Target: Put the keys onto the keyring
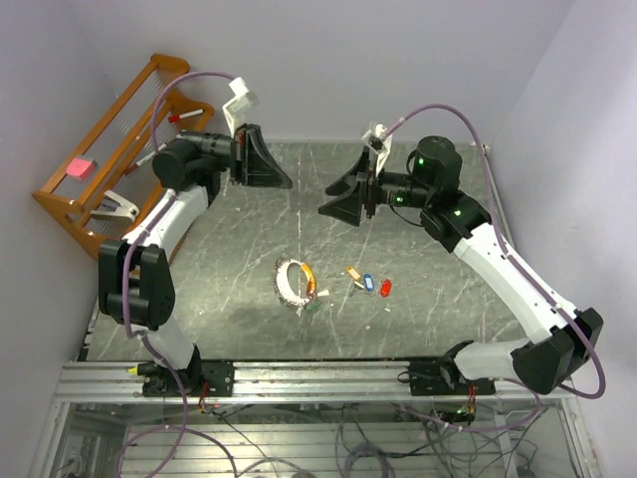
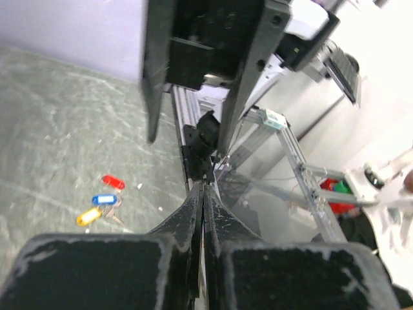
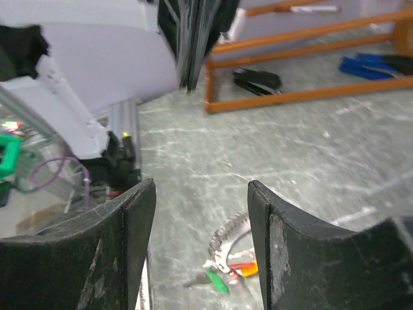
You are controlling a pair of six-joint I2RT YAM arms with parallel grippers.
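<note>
The silvery, chain-like keyring [image 1: 286, 284] is lying mid-table [image 1: 448, 309], with the plastic-headed keys [image 1: 367, 284] just beside it. A slatted wooden rack [image 1: 105, 147] is standing at the far left corner. The left tool [image 2: 203, 194] is hovering pressed together and empty, and the right tool [image 3: 201, 194] is hanging spread.

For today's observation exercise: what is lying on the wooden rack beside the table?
On the rack: a pink block, a pen, a black tool and a blue one. The left arm covers part of the rack, so anything there is hidden.
</note>
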